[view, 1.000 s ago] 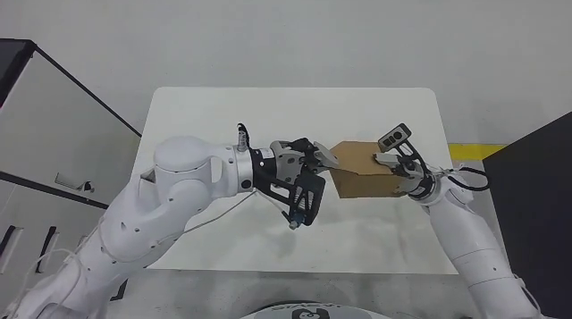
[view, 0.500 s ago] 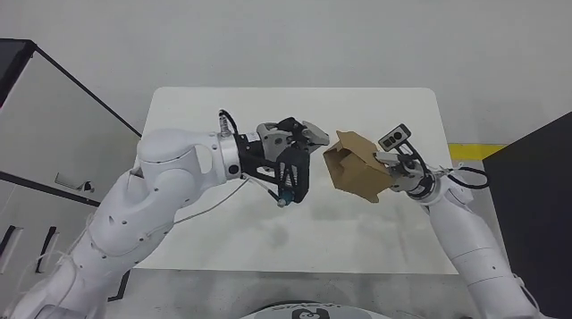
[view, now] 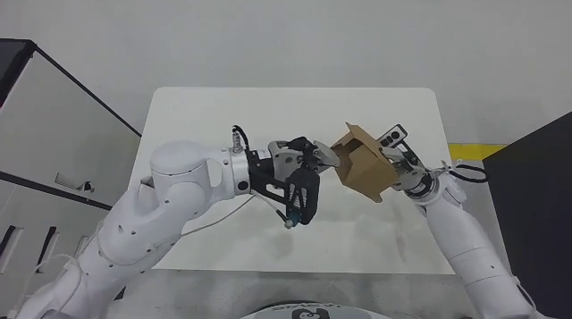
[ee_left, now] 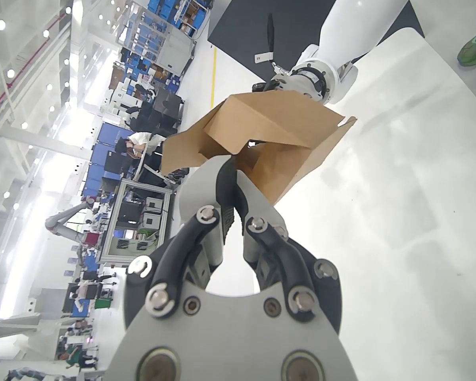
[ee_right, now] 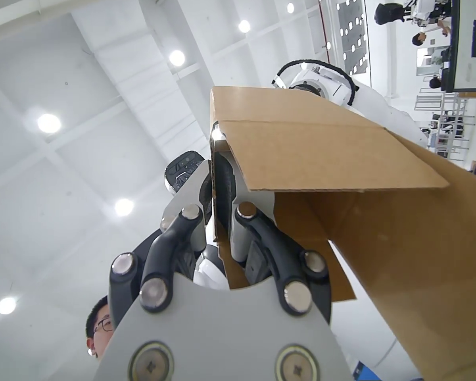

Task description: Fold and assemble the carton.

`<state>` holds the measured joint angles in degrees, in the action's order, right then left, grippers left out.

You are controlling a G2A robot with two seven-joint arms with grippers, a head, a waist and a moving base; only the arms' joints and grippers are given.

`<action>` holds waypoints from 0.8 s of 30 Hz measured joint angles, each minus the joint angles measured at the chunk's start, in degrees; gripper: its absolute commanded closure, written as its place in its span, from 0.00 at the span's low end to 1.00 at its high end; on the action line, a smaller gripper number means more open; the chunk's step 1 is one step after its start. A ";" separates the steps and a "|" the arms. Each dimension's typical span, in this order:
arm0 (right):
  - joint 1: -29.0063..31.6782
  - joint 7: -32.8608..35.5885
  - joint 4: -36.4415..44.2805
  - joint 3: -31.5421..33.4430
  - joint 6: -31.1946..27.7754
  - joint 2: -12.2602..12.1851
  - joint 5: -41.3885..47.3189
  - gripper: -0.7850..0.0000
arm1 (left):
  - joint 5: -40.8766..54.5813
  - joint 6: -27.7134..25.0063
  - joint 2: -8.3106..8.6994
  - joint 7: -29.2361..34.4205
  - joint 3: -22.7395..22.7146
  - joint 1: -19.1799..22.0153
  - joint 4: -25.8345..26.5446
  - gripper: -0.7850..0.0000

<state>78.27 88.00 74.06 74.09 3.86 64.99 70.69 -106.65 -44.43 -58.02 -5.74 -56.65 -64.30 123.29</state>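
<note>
A brown carton (view: 362, 165) hangs tilted above the right half of the white table (view: 223, 122), its open end and loose flaps facing the left arm. My right gripper (view: 393, 169) is shut on one carton wall; in the right wrist view the cardboard (ee_right: 321, 152) runs between the fingers of this gripper (ee_right: 219, 148). My left gripper (view: 323, 155) is shut, its pads pressed together. In the left wrist view the tips of that gripper (ee_left: 230, 164) meet the edge of a folded flap at the mouth of the carton (ee_left: 277, 128).
A black-framed cabinet (view: 36, 96) stands off the table's left side and a dark panel (view: 536, 176) off its right. Bare tabletop lies to the left of and behind the arms.
The right gripper has stayed almost in place, while the carton in its grip has swung from level to a steep tilt. The left gripper drew back from the carton, then came back to its flap edge.
</note>
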 measured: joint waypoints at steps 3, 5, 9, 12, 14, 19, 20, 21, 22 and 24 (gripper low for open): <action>0.24 0.00 0.35 -0.32 -0.02 -0.18 0.00 1.00 | -0.06 0.66 -0.43 0.55 1.69 1.11 -0.40 1.00; 0.41 0.00 0.67 -0.51 -0.15 -0.33 -0.19 1.00 | -0.07 1.04 -0.70 0.99 2.58 1.78 -0.68 1.00; 0.74 0.00 1.11 -0.68 -0.47 -0.61 -0.19 1.00 | 0.06 1.38 -1.04 1.46 3.43 2.76 -0.96 1.00; 1.00 0.00 1.51 -0.86 -0.73 -0.83 -0.30 1.00 | 0.19 1.23 -1.19 1.55 3.75 3.20 -1.09 1.00; 1.15 0.00 1.75 -0.99 -0.90 -0.96 -0.27 1.00 | 0.20 1.07 -1.28 1.53 4.00 3.40 -1.24 1.00; 1.27 0.00 2.14 -1.32 -1.27 -1.25 -0.23 1.00 | 0.51 0.78 -1.39 1.20 4.15 3.52 -1.50 1.00; 1.29 0.00 2.23 -1.39 -1.35 -1.29 -0.22 1.00 | 0.67 0.58 -1.39 1.00 4.11 3.52 -1.56 1.00; 1.31 0.00 2.31 -1.45 -1.44 -1.34 -0.21 1.00 | 0.87 0.31 -1.39 0.69 4.09 3.53 -1.62 1.00; 1.33 0.00 2.38 -1.53 -1.54 -1.40 -0.16 1.00 | 1.23 -0.21 -1.39 0.06 4.10 3.60 -1.76 1.00; 1.34 0.00 2.41 -1.64 -1.65 -1.48 -0.08 1.00 | 1.82 -0.90 -1.38 -0.91 4.04 3.72 -2.18 1.00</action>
<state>79.61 88.00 76.47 72.45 2.21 63.51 70.61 -104.83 -45.33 -59.40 -6.65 -52.61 -60.58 121.11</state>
